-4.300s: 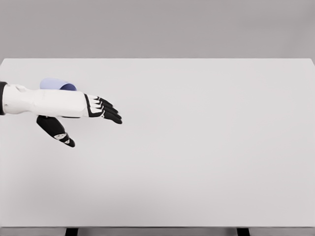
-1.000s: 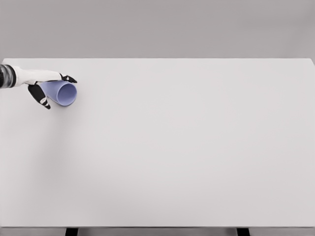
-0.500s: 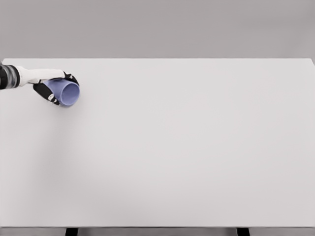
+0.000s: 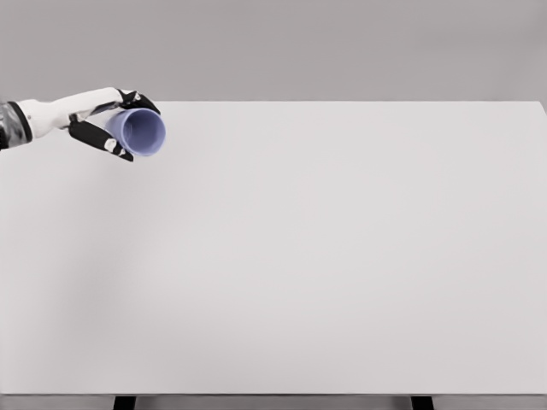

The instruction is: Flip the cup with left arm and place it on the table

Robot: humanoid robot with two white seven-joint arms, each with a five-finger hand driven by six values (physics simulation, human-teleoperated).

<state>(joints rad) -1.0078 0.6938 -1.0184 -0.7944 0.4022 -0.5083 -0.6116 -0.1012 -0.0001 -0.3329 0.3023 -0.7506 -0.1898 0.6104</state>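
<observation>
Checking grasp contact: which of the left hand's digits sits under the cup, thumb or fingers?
The thumb runs below the blue cup; the other fingers wrap over its top. The left hand holds it tilted, mouth toward the camera.

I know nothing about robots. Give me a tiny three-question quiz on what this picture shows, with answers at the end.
1. True or false: the cup is standing upright on the table.
2. Which robot hand holds the cup? A) left B) right C) neither
3. Fill in: the cup's open mouth faces mostly toward the ____.

Key
1. False. The left robot hand grips it near the table's far left corner, and it is tipped on its side.
2. A. The arm comes in from the picture's left; no right arm is in view.
3. Camera, turned a little to the right; you can see into the cup.
</observation>
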